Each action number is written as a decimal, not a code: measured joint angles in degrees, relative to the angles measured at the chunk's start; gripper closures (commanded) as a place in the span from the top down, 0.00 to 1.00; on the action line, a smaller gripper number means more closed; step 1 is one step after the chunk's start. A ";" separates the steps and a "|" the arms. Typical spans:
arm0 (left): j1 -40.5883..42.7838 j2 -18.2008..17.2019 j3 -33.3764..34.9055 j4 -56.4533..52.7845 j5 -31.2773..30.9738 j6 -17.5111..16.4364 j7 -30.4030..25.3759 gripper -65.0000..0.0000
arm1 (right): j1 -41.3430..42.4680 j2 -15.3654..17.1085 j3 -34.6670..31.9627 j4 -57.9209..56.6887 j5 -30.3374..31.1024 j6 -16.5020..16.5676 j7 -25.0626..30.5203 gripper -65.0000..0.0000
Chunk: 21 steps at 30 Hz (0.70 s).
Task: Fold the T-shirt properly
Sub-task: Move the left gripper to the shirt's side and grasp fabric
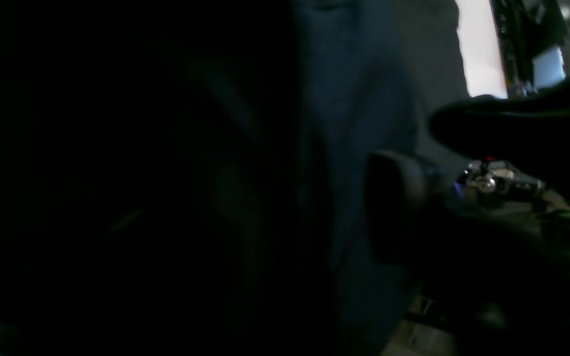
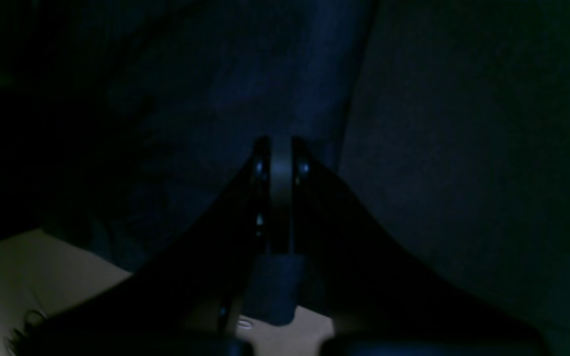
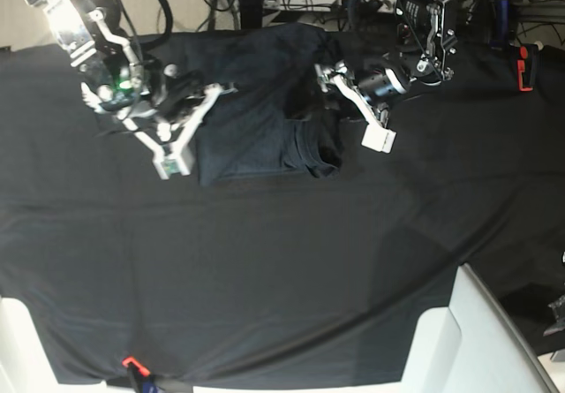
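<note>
The T-shirt lies bunched near the surface's far edge. The right fingers pinch its cloth; whether the left fingers hold anything, I cannot tell.

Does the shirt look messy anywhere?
Yes. The dark slate-grey knit T-shirt lies partly folded, but its corner near the left claw is bunched and curled up instead of lying flat.

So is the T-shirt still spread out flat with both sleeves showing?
No. In the base view the T-shirt is already bunched into a compact, partly folded shape between the two arms, with no sleeve laid out flat.
</note>
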 measured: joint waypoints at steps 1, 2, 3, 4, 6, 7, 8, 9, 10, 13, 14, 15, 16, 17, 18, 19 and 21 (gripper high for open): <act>-0.35 -0.09 0.20 -0.85 0.20 0.15 0.37 0.37 | -0.37 0.04 1.46 -0.02 -0.04 -0.02 0.15 0.00; -0.74 -0.07 0.42 -1.77 0.57 0.24 0.79 0.23 | -0.83 0.15 3.17 -0.07 -0.04 -0.02 1.40 0.00; -1.01 0.00 0.57 -2.19 2.14 0.17 1.51 0.10 | -1.46 0.15 5.07 -0.07 -0.04 -0.15 2.80 0.00; -1.31 0.09 0.61 -2.16 2.51 0.17 2.34 0.00 | -2.12 0.11 6.99 -0.04 -0.04 -0.17 4.26 0.00; -1.64 0.09 0.68 -2.14 2.32 0.17 2.99 0.00 | -3.58 -0.02 11.39 -0.07 -0.02 -0.02 5.03 0.00; -1.97 0.02 0.66 -2.12 2.29 0.20 3.96 0.00 | -4.33 -0.02 13.60 -0.11 -0.02 -0.20 5.53 0.00; -2.32 -0.09 0.68 -2.01 2.08 0.20 5.14 0.00 | -4.85 0.00 15.50 -0.17 -0.02 -0.17 5.84 0.00; -2.67 -0.20 0.68 -1.73 1.75 0.22 6.47 0.00 | -5.22 -0.02 17.11 -0.28 -0.04 -0.17 5.84 0.00; -2.95 -0.52 0.76 -1.09 1.53 0.35 7.69 0.00 | -5.25 0.00 18.40 -0.61 -0.02 -0.20 5.86 0.00; -3.58 -1.97 1.60 2.86 4.20 1.36 11.21 0.00 | -4.63 -0.04 20.76 -3.52 0.02 0.17 6.49 0.00; -3.78 -2.99 2.75 4.66 6.05 1.53 11.80 0.00 | -4.37 -0.04 20.98 -5.14 0.02 0.07 6.45 0.00; -4.22 -4.20 4.17 6.38 7.50 1.70 13.22 0.00 | -4.44 -0.02 20.98 -6.45 0.00 -0.15 6.45 0.00; -4.81 -5.42 6.23 7.69 8.59 1.77 14.25 0.00 | -4.61 -0.02 21.05 -7.45 0.02 -0.15 6.49 0.00; -5.73 -6.97 8.87 8.87 9.97 1.73 14.78 0.00 | -4.70 -0.20 21.09 -8.39 -0.02 -0.13 6.23 0.00; -6.73 -8.20 11.74 9.44 10.80 1.77 15.04 0.00 | -4.79 -0.39 21.07 -8.94 -0.02 -0.20 6.25 0.00; -7.98 -9.57 15.13 9.77 11.54 1.79 15.04 0.00 | -4.76 -0.50 20.96 -9.27 0.00 -0.17 6.12 0.00; -10.75 -12.11 22.01 10.14 13.73 1.75 14.97 0.00 | -4.92 -0.72 20.85 -9.20 -0.02 -0.02 6.45 0.00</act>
